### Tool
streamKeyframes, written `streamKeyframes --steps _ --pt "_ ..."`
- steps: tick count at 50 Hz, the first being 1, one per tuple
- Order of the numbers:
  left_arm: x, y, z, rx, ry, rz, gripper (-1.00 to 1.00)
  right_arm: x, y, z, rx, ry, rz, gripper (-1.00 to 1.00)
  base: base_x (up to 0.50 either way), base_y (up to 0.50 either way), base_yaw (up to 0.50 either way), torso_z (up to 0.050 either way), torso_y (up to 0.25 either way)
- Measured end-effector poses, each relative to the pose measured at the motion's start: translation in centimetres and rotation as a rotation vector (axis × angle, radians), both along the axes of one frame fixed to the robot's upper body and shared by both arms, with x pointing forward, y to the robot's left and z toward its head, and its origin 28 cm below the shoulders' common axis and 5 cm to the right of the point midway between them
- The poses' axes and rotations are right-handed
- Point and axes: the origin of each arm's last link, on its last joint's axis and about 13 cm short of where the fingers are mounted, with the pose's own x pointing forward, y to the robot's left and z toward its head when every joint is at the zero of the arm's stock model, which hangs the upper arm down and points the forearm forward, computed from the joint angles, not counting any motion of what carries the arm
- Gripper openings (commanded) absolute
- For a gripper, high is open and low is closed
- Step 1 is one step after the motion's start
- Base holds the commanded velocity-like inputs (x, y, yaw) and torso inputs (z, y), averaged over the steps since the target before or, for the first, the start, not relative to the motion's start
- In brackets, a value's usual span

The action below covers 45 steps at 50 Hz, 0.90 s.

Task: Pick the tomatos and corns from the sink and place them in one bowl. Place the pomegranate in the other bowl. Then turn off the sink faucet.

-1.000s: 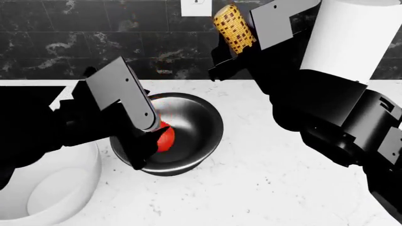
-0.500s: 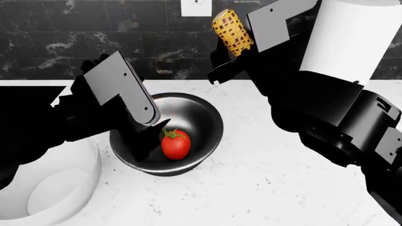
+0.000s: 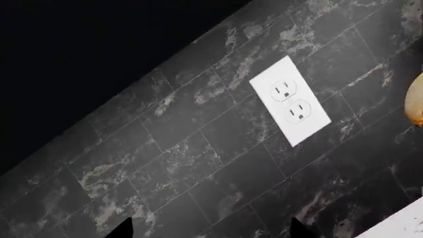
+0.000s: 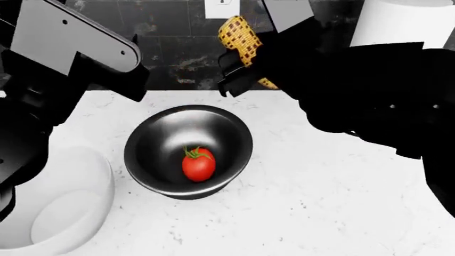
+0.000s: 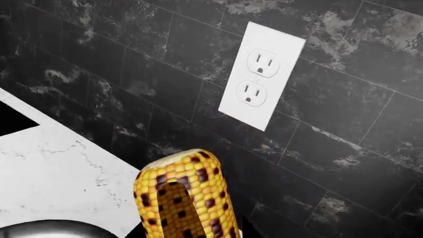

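We are holding the stiff, ridged corn (image 4: pixel 240 36) clamped mid-length in our right gripper (image 4: pixel 250 64), above the counter's back edge (image 4: pixel 178 96); left gripper's empty.

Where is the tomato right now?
In the head view, the tomato lies alone inside the dark metal bowl on the counter, right of the white bowl.

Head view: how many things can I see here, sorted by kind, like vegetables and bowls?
Tomato: 1, lying in the dark metal bowl
Corn cob: 1, held up by the right gripper
Bowls: 2, the dark metal bowl and a white bowl
Wall outlet: 1
Total: 5 things
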Motion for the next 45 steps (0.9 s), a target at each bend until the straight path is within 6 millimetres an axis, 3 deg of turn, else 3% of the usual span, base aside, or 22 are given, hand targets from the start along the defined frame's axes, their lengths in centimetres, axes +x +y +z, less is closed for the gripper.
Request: streamKeyframes --steps 12,25,45 --pt "-0.9 0.1 -1.0 -0.061 -0.163 0.152 1.0 -1.5 1.7 1.8 0.027 0.124 0.127 -1.0 0.0 0.0 0.0 0.0 0.0" --pt "-1.4 0.2 -1.5 -0.075 -0.228 0.214 1.0 -2.8 3.4 2.9 0.107 0.26 0.288 -1.0 0.0 0.0 0.0 0.0 0.0" --pt "-1.5 0.2 -1.4 -0.063 -0.245 0.239 1.0 -3.2 4.5 1.9 0.135 0.443 0.345 -1.0 0.0 0.0 0.0 0.0 0.0"
